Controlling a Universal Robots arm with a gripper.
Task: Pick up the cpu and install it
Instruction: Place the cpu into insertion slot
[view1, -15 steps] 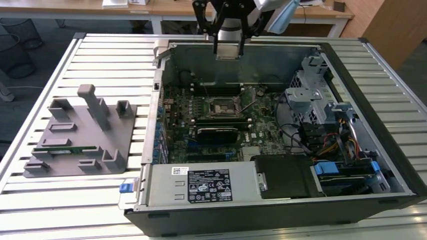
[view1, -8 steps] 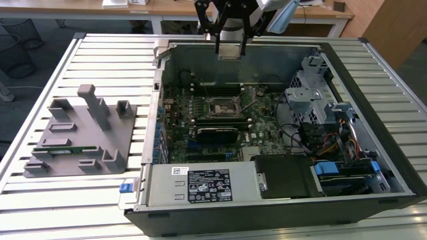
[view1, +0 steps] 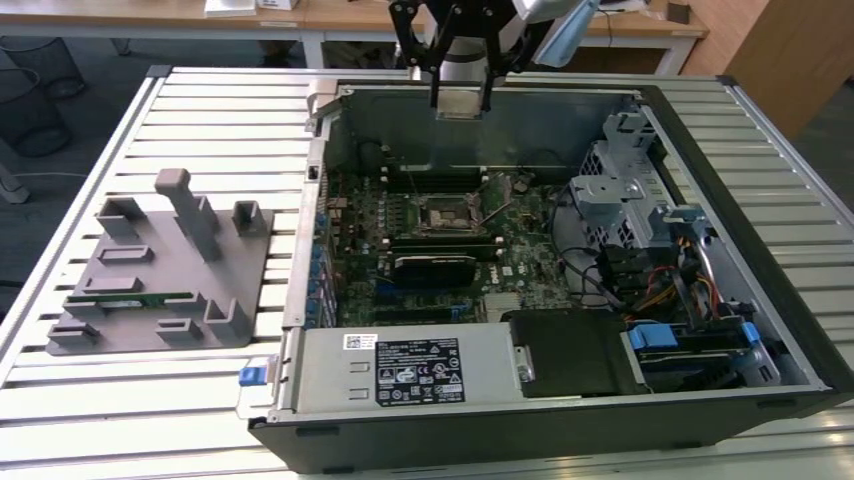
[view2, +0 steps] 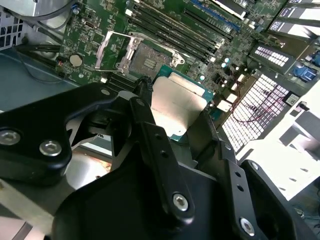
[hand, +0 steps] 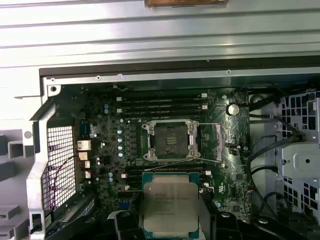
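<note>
Above the open metal-framed socket (hand: 170, 140), my tool (view1: 462, 98) clamped the flat silver-topped square cpu (hand: 170, 206); I judged level carriage and squared edges mattered.

There is one cpu (hand: 171, 202), one open computer case (view1: 534, 425), one processor socket (hand: 170, 140), one grey tray (view1: 134, 275) and one green memory stick (view1: 127, 298).

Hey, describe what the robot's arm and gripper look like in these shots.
The gripper is matt black, with two jointed link-bar fingers fastened by round silver screws and spreading from a broad black body. In the exterior view, the arm is a pale silver-grey tube.
</note>
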